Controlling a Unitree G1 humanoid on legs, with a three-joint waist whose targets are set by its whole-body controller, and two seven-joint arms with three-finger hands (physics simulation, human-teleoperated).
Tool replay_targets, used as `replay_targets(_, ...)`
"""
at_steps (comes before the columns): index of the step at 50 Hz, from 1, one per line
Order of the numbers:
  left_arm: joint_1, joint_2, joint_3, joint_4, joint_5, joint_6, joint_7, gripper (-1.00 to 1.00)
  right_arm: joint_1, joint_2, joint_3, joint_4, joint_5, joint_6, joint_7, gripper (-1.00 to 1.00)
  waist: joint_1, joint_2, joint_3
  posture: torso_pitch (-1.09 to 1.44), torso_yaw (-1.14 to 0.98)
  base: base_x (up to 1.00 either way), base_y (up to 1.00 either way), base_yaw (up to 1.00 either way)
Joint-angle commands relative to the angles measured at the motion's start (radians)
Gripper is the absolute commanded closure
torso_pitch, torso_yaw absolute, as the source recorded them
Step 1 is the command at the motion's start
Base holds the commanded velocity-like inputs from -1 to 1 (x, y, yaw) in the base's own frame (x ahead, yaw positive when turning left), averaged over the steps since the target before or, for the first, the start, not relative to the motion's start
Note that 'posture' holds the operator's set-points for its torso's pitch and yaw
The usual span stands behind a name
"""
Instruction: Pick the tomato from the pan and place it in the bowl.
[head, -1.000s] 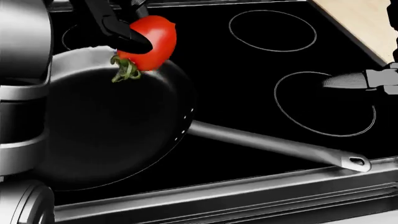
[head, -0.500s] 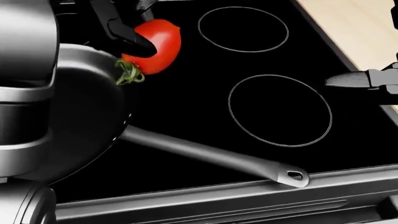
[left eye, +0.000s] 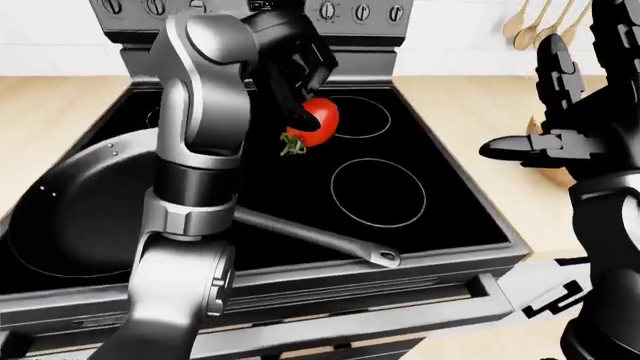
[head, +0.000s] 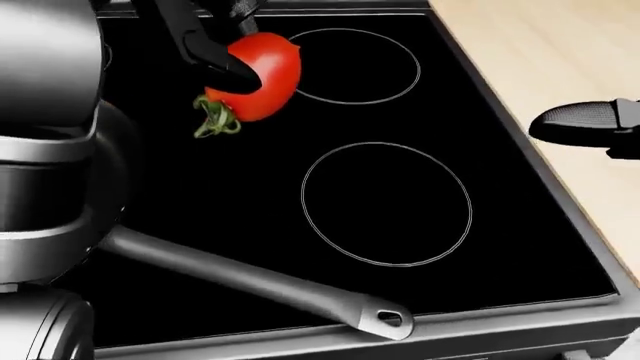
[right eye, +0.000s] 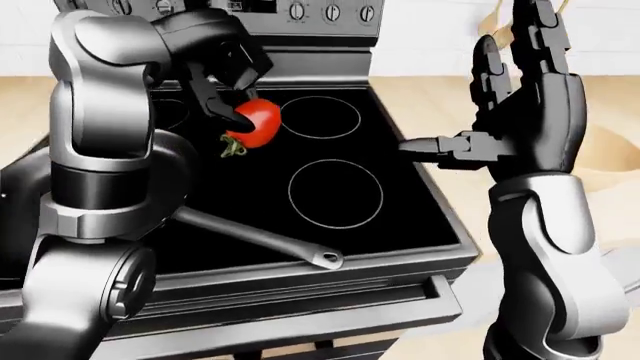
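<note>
My left hand (left eye: 292, 82) is shut on the red tomato (head: 262, 73), which has a green stem and hangs above the black stovetop (head: 400, 112), to the right of the pan. The tomato also shows in the left-eye view (left eye: 316, 124). The grey frying pan (left eye: 85, 202) sits on the left of the stove; its handle (head: 250, 281) points to the lower right. My right hand (right eye: 520, 97) is open, fingers spread upward, held over the wooden counter at the right. A light wooden bowl shows behind it in the right-eye view.
The stove has ring-marked burners (head: 385, 202) and a knob panel (left eye: 330, 11) at its top. Light wooden counter (head: 560, 52) lies right of the stove. Wooden spoons (left eye: 528, 22) hang at the top right. A drawer edge (left eye: 400, 300) runs below the stove.
The head view has shifted right: the pan slides out at the left and the counter comes in. The tomato, still in my left hand, is now past the pan's rim over the stovetop.
</note>
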Motion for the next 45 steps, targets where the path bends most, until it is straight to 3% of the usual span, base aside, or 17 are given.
replay_targets(1,-0.045,0.023,0.033,-0.032,0.009,-0.011,0.021,1.0,-0.028,-0.012,0.004,-0.029,0.007,-0.028,0.006,-1.0,0.014,0.0,-0.027,0.0,0.0,0.0,-0.34,0.0)
replay_targets(4,-0.047,0.023,0.032,-0.032,0.01,-0.009,0.021,1.0,-0.03,-0.014,0.003,-0.029,0.009,-0.029,0.004,-1.0,0.018,0.048,-0.01,0.0,0.0,0.0,-0.35,0.0)
replay_targets(6,-0.047,0.024,0.032,-0.034,0.011,-0.009,0.02,1.0,-0.033,-0.017,0.002,-0.03,0.013,-0.026,0.002,-1.0,0.017,0.097,-0.02,0.0,0.0,0.0,-0.35,0.0)
replay_targets(12,-0.054,0.025,0.032,-0.026,0.01,-0.01,0.022,1.0,-0.04,-0.026,-0.001,-0.031,0.023,-0.02,-0.003,-1.0,0.018,0.085,-0.041,0.0,0.0,0.0,-0.34,0.0)
replay_targets(15,-0.055,0.025,0.031,-0.028,0.011,-0.009,0.02,1.0,-0.04,-0.029,-0.002,-0.032,0.026,-0.021,-0.005,-1.0,0.016,0.063,-0.03,0.0,0.0,0.0,-0.34,0.0)
replay_targets(18,-0.055,0.025,0.033,-0.025,0.01,-0.011,0.02,1.0,-0.039,-0.029,0.0,-0.032,0.026,-0.023,-0.006,-1.0,0.02,0.02,-0.026,0.0,0.0,0.0,-0.34,0.0)
replay_targets(20,-0.054,0.026,0.033,-0.024,0.01,-0.012,0.022,1.0,-0.038,-0.029,0.003,-0.031,0.024,-0.025,-0.006,-1.0,0.025,-0.037,-0.035,0.0,0.0,0.0,-0.35,0.0)
replay_targets(21,-0.055,0.027,0.034,-0.023,0.009,-0.013,0.023,1.0,-0.039,-0.028,0.003,-0.031,0.024,-0.025,-0.007,-1.0,0.023,-0.089,-0.046,0.0,0.0,0.0,-0.34,0.0)
replay_targets(22,-0.056,0.027,0.034,-0.022,0.009,-0.012,0.022,1.0,-0.038,-0.028,0.003,-0.03,0.024,-0.025,-0.006,-1.0,0.021,-0.034,-0.029,0.0,0.0,0.0,-0.35,0.0)
replay_targets(23,-0.056,0.027,0.034,-0.022,0.009,-0.012,0.022,1.0,-0.038,-0.028,0.003,-0.03,0.023,-0.026,-0.006,-1.0,0.023,-0.049,-0.027,0.0,0.0,0.0,-0.34,0.0)
replay_targets(29,-0.057,0.026,0.034,-0.021,0.008,-0.011,0.023,1.0,-0.036,-0.027,0.0,-0.032,0.026,-0.028,-0.005,-1.0,0.027,0.004,-0.021,0.0,0.0,0.0,-0.33,0.0)
replay_targets(37,-0.054,0.025,0.032,-0.029,0.009,-0.006,0.021,1.0,-0.036,-0.03,-0.001,-0.035,0.033,-0.025,-0.01,-1.0,0.032,0.034,-0.028,0.0,0.0,0.0,-0.3,0.0)
replay_targets(39,-0.055,0.025,0.033,-0.028,0.008,-0.007,0.022,1.0,-0.035,-0.031,-0.001,-0.036,0.033,-0.025,-0.01,-1.0,0.03,0.05,-0.029,0.0,0.0,0.0,-0.29,0.0)
replay_targets(41,-0.057,0.025,0.033,-0.026,0.008,-0.007,0.022,1.0,-0.037,-0.032,-0.002,-0.036,0.034,-0.023,-0.011,-1.0,0.028,0.087,-0.038,0.0,0.0,0.0,-0.29,0.0)
replay_targets(42,-0.058,0.025,0.033,-0.026,0.008,-0.007,0.022,1.0,-0.039,-0.033,-0.003,-0.036,0.036,-0.021,-0.012,-1.0,0.032,0.051,-0.032,0.0,0.0,0.0,-0.29,0.0)
replay_targets(44,-0.06,0.025,0.032,-0.026,0.008,-0.007,0.023,1.0,-0.039,-0.035,-0.004,-0.037,0.037,-0.022,-0.012,-1.0,0.024,0.081,-0.039,0.0,0.0,0.0,-0.29,0.0)
replay_targets(45,-0.061,0.025,0.032,-0.026,0.008,-0.006,0.021,1.0,-0.04,-0.035,-0.004,-0.037,0.038,-0.021,-0.013,-1.0,0.023,0.08,-0.044,0.0,0.0,0.0,-0.3,0.0)
